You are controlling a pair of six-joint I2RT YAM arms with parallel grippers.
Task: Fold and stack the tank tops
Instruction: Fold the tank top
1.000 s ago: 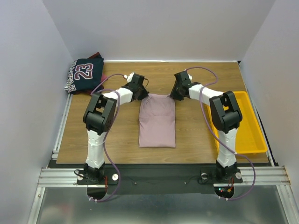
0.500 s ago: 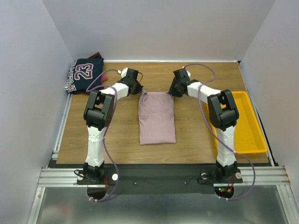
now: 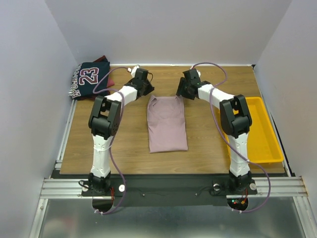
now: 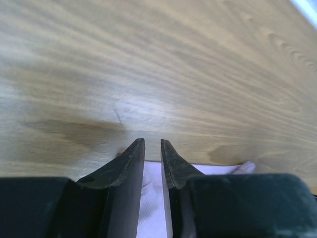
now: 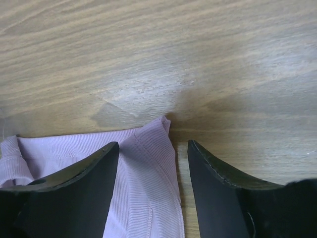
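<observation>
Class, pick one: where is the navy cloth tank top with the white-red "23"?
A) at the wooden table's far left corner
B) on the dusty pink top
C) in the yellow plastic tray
A: the navy tank top lies at the far left corner of the wooden table, apart from the yellow plastic tray.

We see a wooden table (image 3: 208, 144) enclosed by plain white walls (image 3: 173, 29). A yellow tray (image 3: 265, 141) lies along its right edge, and what look like aluminium rails (image 3: 64, 186) run along the near side.

Slightly parted hand (image 4: 152, 145) above pink tank top (image 4: 225, 169)
</observation>
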